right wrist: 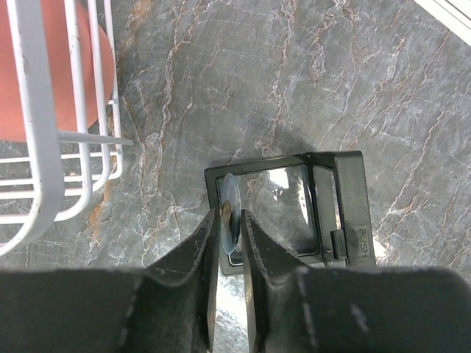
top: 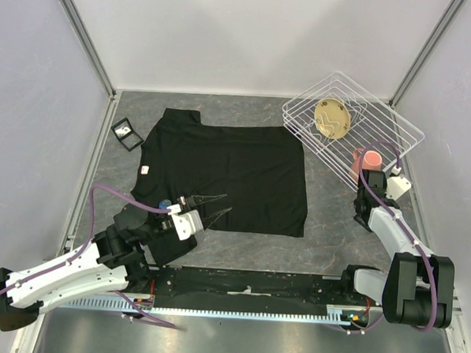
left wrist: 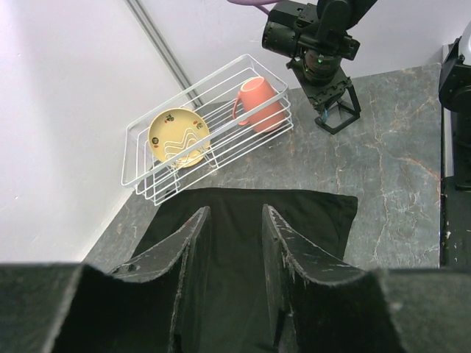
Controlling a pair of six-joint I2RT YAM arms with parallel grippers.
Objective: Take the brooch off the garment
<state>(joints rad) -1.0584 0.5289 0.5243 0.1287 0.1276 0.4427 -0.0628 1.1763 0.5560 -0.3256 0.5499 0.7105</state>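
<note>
The black T-shirt garment (top: 236, 169) lies flat on the grey marble table; it also shows in the left wrist view (left wrist: 309, 213). My left gripper (top: 225, 203) is open and empty, its jaws spread over the shirt's near left hem (left wrist: 235, 213). My right gripper (top: 363, 205) is shut on the brooch (right wrist: 234, 220), a small pale disc with a brownish back, held edge-on between the fingers. It hangs just above a small clear box with a black frame (right wrist: 294, 206) on the table at the right, away from the shirt. A small white spot (top: 145, 169) sits at the shirt's neck.
A white wire rack (top: 357, 112) at the back right holds a yellow plate (top: 332, 118) and a pink cup (top: 368, 160), close to my right arm. Another small black-framed box (top: 128, 134) lies at the back left beside the shirt.
</note>
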